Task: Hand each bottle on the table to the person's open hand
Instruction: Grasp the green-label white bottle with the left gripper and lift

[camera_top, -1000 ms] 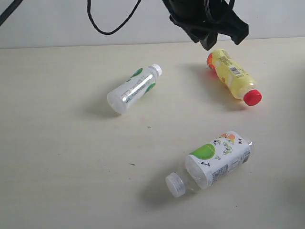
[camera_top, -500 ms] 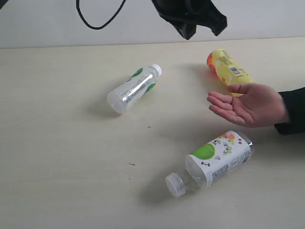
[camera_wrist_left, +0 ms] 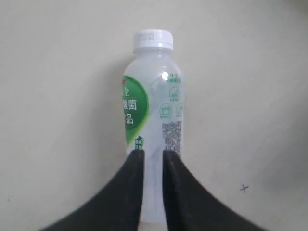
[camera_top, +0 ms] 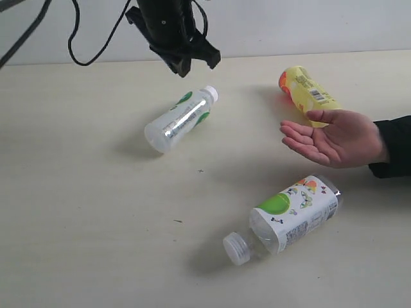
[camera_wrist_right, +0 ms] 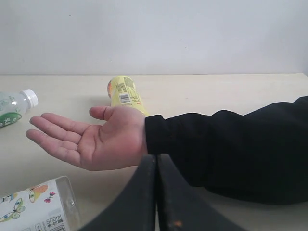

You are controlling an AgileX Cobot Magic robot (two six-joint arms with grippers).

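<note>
Three bottles lie on the table [camera_top: 77,212]. The clear white-capped green-leaf bottle [camera_top: 180,119] [camera_wrist_left: 153,101] lies at left centre. My left gripper [camera_top: 192,61] [camera_wrist_left: 153,153] hovers just behind and above it, its jaws a narrow gap apart with nothing between them. The yellow bottle [camera_top: 307,94] [camera_wrist_right: 124,92] lies at the back right, its cap hidden behind the person's open hand [camera_top: 331,138] [camera_wrist_right: 91,139], which is held palm up. The wide colourful-label bottle [camera_top: 292,215] [camera_wrist_right: 33,207] lies in front. My right gripper [camera_wrist_right: 157,159] is shut and empty, near the black sleeve.
The person's black sleeve [camera_top: 393,146] [camera_wrist_right: 231,144] reaches in from the right edge. Black cables [camera_top: 96,51] hang at the back left before the white wall. A bare stretch of tabletop lies front left.
My left gripper has swung left from above the yellow bottle to above the green-leaf bottle. The hand came in from the right and now holds still, covering the yellow bottle's cap.
</note>
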